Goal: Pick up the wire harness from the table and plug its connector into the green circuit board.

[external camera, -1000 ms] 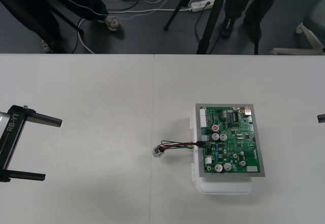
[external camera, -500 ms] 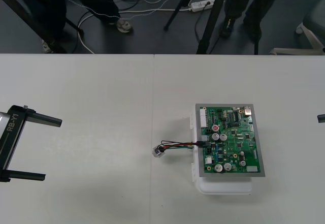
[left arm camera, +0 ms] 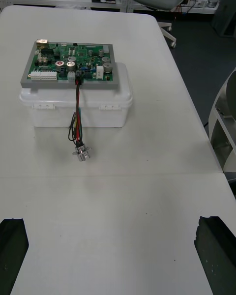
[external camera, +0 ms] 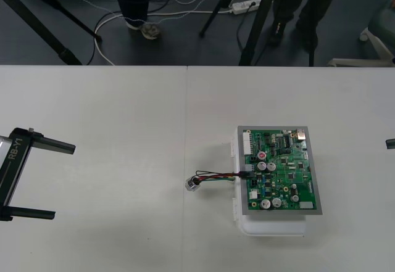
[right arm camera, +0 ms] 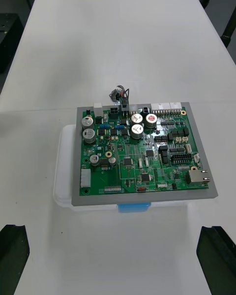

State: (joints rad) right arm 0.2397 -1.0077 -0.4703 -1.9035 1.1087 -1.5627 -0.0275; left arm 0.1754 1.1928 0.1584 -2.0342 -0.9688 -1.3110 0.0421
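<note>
1. Wire harness juts out above the table near its middle, reaching to the left edge of the green circuit board and well apart from both grippers.
2. At the table's left edge is the left gripper. Its two black fingers are spread wide, with bare table between them and no hold on anything. In the left wrist view they stand at the two corners.
3. From there to the harness the table is bare, crossed by one seam.
4. Just right of the seam the round metal socket hangs above the table as the harness's leftmost end. The left wrist view shows it tipped sideways.
5. From the socket the red, black and green wires run right through the air to the board.
6. The black plug sits at the board's left edge. Seen from the left wrist, it appears seated in a connector there.
7. The board lies flat on the base. Silver capacitors stand just beside the plug.
8. At the table's right edge, well apart from the board, is the right gripper. Its fingers are far apart and grip nothing, and bare table lies between it and the board.
</note>
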